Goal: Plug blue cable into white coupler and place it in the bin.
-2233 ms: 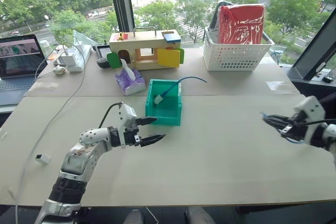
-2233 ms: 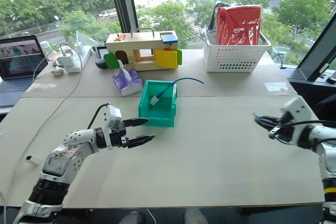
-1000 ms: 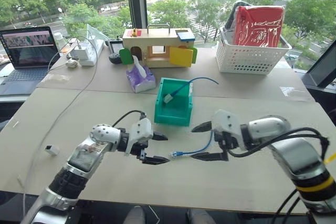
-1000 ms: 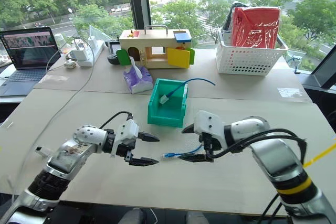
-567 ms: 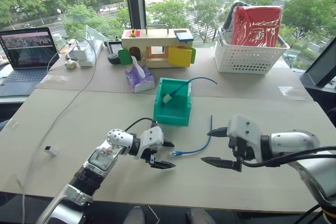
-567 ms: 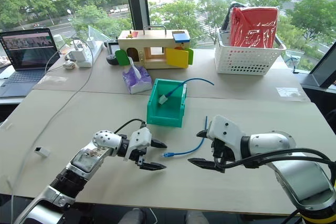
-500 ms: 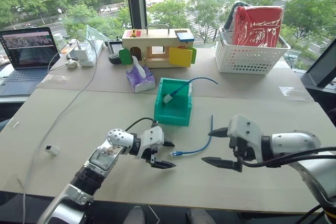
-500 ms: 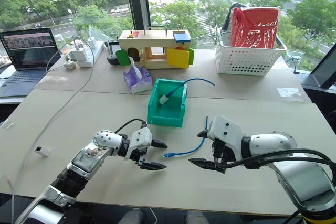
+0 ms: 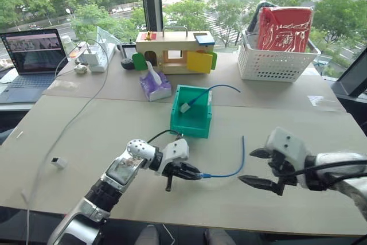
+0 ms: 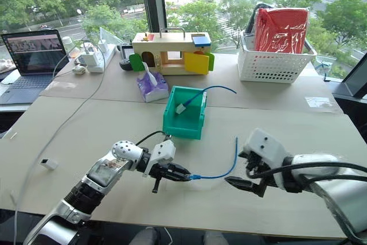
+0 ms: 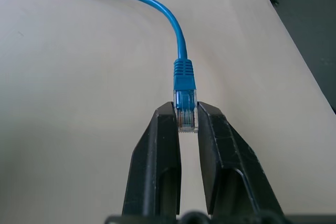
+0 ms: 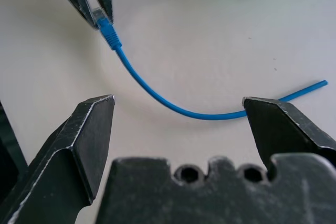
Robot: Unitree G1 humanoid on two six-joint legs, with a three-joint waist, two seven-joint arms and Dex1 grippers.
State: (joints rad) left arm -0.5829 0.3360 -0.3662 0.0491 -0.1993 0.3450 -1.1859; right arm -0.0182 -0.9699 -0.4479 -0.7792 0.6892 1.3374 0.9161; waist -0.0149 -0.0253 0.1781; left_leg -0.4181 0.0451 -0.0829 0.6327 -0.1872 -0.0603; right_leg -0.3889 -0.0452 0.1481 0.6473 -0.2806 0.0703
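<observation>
Left fingers (image 11: 187,124) pinched on blue cable (image 9: 229,173) plug, right fingers (image 12: 94,124) spread wide alongside.

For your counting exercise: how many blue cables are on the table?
2. One blue cable lies on the table, its plug pinched in the left gripper. The other trails out of the bin. None seems hidden.

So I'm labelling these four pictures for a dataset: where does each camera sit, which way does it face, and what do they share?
Left eye: on the head, looking down over the table; left gripper pinches the thin light-blue network cable.
Right eye: beside it, same scene; open right gripper.
Left wrist: along its fingers, shut on the clear plug.
Right wrist: between its spread fingers, toward the cable.
Shared: every view shows the cable.
</observation>
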